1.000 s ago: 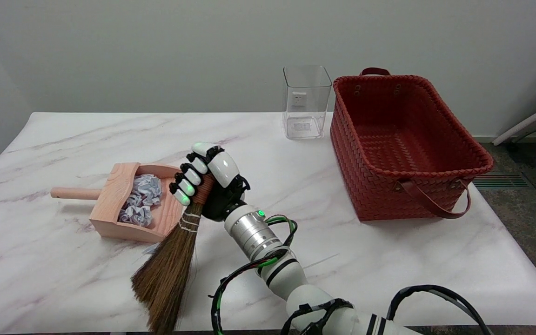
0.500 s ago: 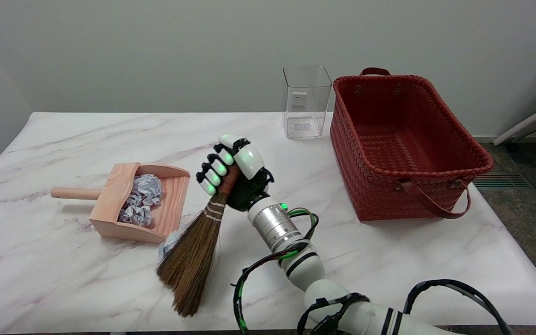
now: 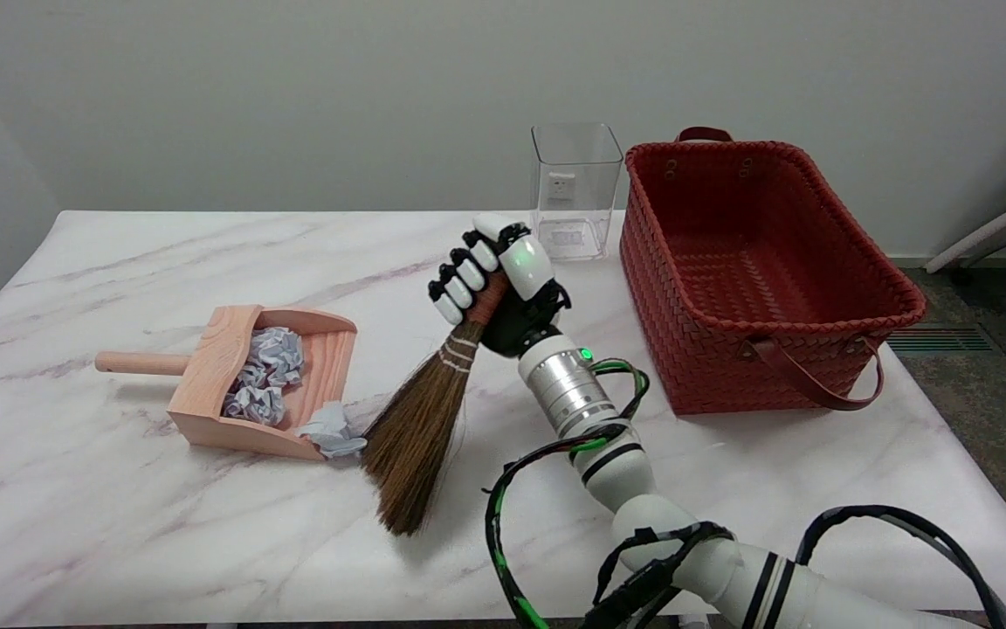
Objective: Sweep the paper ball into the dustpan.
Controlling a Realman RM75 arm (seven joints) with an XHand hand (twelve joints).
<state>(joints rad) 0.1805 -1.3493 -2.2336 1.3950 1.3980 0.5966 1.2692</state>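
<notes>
lab-like room: marble table (image 3: 730, 454), bare wall (image 3: 293, 96), staged props.

We record a black-and-white right hand (image 3: 499, 284) with a green light, gripping a brown-bristled broom (image 3: 420, 428) with white binding. Left of the hand: pale pink wooden dustpan (image 3: 210, 384), white-blue paper balls (image 3: 267, 371). Right: red woven basket (image 3: 765, 271).

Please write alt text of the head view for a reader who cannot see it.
The right hand holds a straw broom beside a paper ball lying at the mouth of a wooden dustpan that contains more crumpled paper.
</notes>
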